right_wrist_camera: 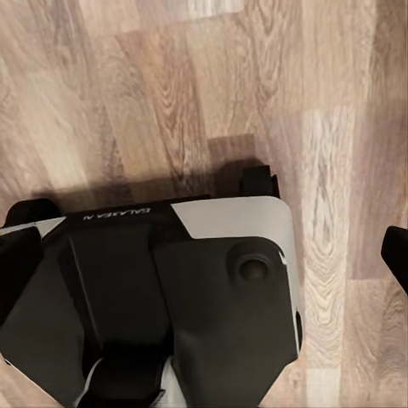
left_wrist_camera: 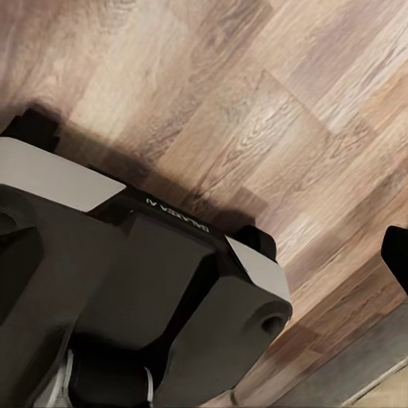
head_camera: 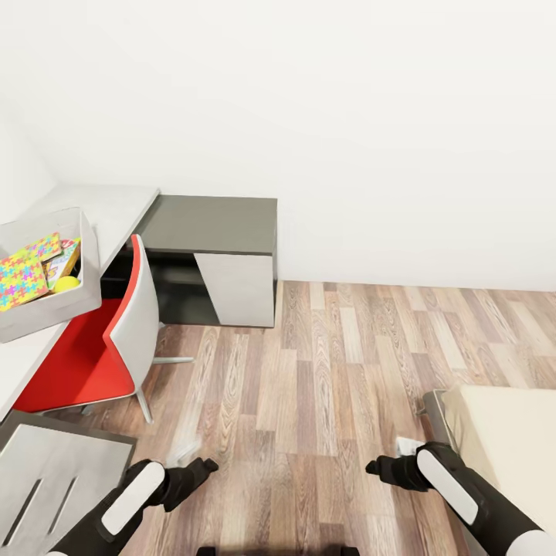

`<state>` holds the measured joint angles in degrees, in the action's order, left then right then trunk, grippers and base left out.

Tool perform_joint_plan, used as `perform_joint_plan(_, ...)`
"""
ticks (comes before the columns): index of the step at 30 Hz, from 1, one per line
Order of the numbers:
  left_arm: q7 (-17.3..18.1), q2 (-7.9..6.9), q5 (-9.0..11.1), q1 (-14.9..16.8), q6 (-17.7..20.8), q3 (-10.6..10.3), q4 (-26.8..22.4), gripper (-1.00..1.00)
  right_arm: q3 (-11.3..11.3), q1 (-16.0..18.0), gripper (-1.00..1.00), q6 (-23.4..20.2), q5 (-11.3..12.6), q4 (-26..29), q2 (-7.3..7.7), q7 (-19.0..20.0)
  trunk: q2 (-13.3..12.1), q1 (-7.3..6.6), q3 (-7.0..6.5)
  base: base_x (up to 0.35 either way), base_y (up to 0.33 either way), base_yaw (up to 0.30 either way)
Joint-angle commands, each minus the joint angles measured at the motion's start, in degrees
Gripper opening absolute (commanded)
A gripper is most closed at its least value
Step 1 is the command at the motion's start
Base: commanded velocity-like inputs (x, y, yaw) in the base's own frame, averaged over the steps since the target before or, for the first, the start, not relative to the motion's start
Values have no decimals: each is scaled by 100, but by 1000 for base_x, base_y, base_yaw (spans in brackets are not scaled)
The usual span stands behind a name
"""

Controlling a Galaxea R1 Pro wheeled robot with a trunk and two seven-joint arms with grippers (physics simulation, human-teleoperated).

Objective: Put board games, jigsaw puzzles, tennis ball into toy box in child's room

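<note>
Wrist views: "GALAXEA" on robot base (right_wrist_camera: 115, 215) | left pincer (head_camera: 207, 465), right pincer (head_camera: 374, 466): aperture cannot tell

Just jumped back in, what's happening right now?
Nothing is being handled. The left gripper and right gripper hang low over the wood floor, holding nothing. The toy box sits on the table at left, with a jigsaw puzzle and the tennis ball inside. The bed corner shows at right.
</note>
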<state>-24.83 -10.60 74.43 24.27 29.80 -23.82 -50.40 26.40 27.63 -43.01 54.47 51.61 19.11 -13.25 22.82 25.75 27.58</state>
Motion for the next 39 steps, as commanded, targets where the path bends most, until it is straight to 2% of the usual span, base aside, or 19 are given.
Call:
perform_joint_plan(1, -24, -1, 17, -59, -36, -22, -9, 100, 25, -17, 100, 3, 23, -2, 5, -29, 10, 3, 5, 0, 0, -85)
perform_joint_plan(9, 157, 27, -126, -556, -404, -30, 209, 100, 31, -92, 100, 23, -90, -146, 29, 57, 10, 3, -43, 0, 0, -116)
perform_joint_plan(14, 181, 17, -144, -890, -577, -27, 609, 100, 42, -143, 100, 90, -141, -565, 7, 75, 10, 3, -84, 0, 0, -64)
perform_joint_plan(17, 197, 3, -150, -1106, -626, -23, 876, 100, 48, -268, 100, 282, -224, -822, -26, 80, 10, 3, -111, 0, 0, -25)
perform_joint_plan(19, 207, -7, -150, -1257, -655, -17, 1122, 100, 76, -430, 100, 564, -395, -971, -67, 96, 10, 3, -129, 0, 0, -12)
perform_joint_plan(22, 222, 7, -143, -1339, -682, -6, 1381, 100, 120, -582, 100, 762, -605, -1047, -92, 194, 10, 3, -156, 0, 0, -7)
perform_joint_plan(23, 257, 16, -129, -1370, -773, 6, 1569, 100, 177, -649, 100, 837, -725, -1074, -101, 328, 10, 3, -165, 0, 0, -3)
perform_joint_plan(27, 407, 9, -107, -1402, -1146, 27, 1910, 100, 359, -722, 100, 916, -903, -1105, -111, 617, 10, 3, -202, 0, 0, -2)
perform_joint_plan(33, 525, -15, -118, -1420, -1536, 35, 2213, 100, 544, -767, 100, 946, -1021, -1135, -146, 801, 10, 3, -258, 0, 0, 0)
perform_joint_plan(39, 540, -13, -130, -1423, -1608, 31, 2404, 100, 578, -847, 100, 957, -1044, -1310, -228, 831, 10, 3, -313, 0, 0, 0)
